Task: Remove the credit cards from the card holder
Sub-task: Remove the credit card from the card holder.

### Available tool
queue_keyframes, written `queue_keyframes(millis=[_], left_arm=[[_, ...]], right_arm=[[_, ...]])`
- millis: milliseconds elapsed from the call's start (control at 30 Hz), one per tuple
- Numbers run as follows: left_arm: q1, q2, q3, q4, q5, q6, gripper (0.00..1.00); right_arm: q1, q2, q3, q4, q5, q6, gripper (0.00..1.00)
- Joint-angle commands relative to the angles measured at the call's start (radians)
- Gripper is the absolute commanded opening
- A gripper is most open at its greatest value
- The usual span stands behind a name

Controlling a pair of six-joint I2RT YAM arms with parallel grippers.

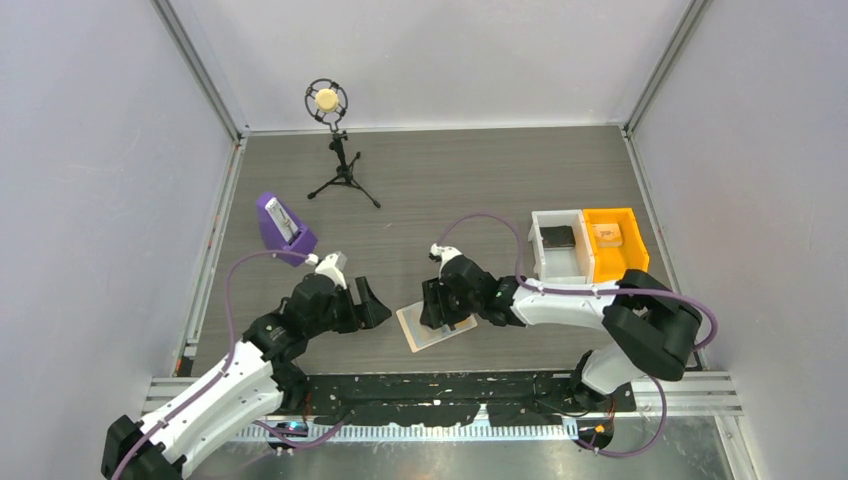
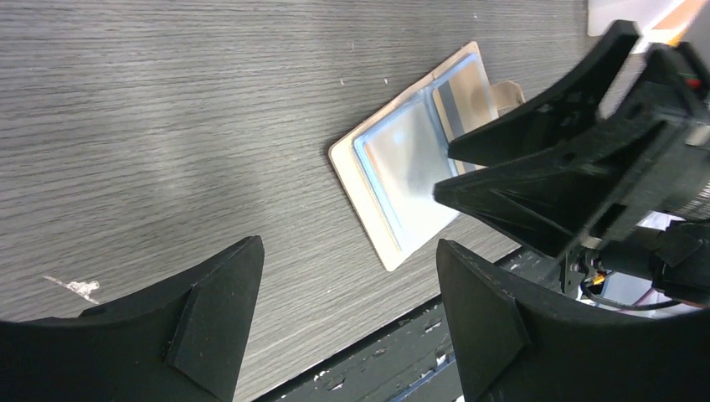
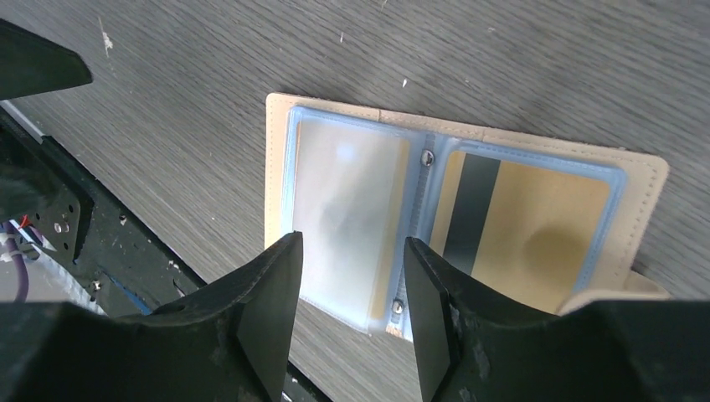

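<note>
Two grippers are hanging open, neither holding anything. The left gripper (image 2: 347,247) is waiting just beside the card holder (image 3: 280,117), which is lying unfolded on the table (image 1: 480,180). The right gripper (image 3: 350,251) is hovering over its clear sleeves (image 3: 343,193), jaws parted. A gold card (image 3: 544,226) is sitting in one sleeve. Pinching plastic sleeve rather than card risks dragging the whole unpinned holder along.

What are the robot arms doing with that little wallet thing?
They are trying to get cards out of the card holder, which lies open on the table. The right gripper is right over it with its jaws apart, holding nothing yet. A yellowish card with a dark stripe sits inside it. The left gripper hovers open beside it.
</note>
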Motion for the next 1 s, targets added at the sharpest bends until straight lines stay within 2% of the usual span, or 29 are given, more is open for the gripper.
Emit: queue_keyframes(millis=[0, 167, 400, 667, 967], left_arm=[[0.002, 0.003, 0.020, 0.047, -0.039, 0.003, 0.78], [0.003, -0.044, 0.046, -0.015, -0.109, 0.013, 0.78], [0.003, -0.176, 0.069, -0.107, -0.195, 0.014, 0.80], [0.004, -0.246, 0.079, -0.173, -0.216, 0.018, 0.81], [0.003, -0.252, 0.063, -0.158, -0.227, 0.000, 0.81]], right_arm=[[0.017, -0.083, 0.047, -0.089, 0.090, -0.050, 0.57], [0.088, -0.088, 0.130, -0.212, 0.225, -0.086, 0.63], [0.174, 0.023, 0.255, -0.327, 0.366, -0.119, 0.69], [0.203, 0.139, 0.314, -0.347, 0.391, -0.134, 0.69], [0.223, 0.201, 0.329, -0.363, 0.408, -0.145, 0.69]])
